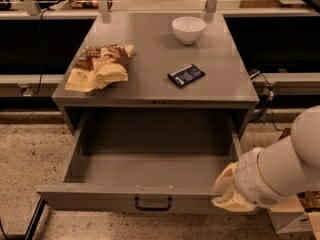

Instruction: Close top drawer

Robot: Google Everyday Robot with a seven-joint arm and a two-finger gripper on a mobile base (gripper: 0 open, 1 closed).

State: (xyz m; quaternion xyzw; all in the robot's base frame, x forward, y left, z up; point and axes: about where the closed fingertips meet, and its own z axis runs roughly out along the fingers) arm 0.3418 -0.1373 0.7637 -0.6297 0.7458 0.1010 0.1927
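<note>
One drawer (pixel 90 198) stands pulled out. At its right front corner sits the gripper (pixel 227 191), seemingly placed to push it shut. Whether the gripper is apart or together cannot be told.

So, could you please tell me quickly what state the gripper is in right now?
Gripper: open or closed cannot be told; it is at the front right corner of the open top drawer.

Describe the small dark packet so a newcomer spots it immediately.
Start at the grey cabinet whose top drawer stands open, the gripper at its front right corner. On the cabinet's top, the dark blue packet lies right of centre, in front of the white bowl; flat and dark, unlike the crumpled snack bag at left.
</note>
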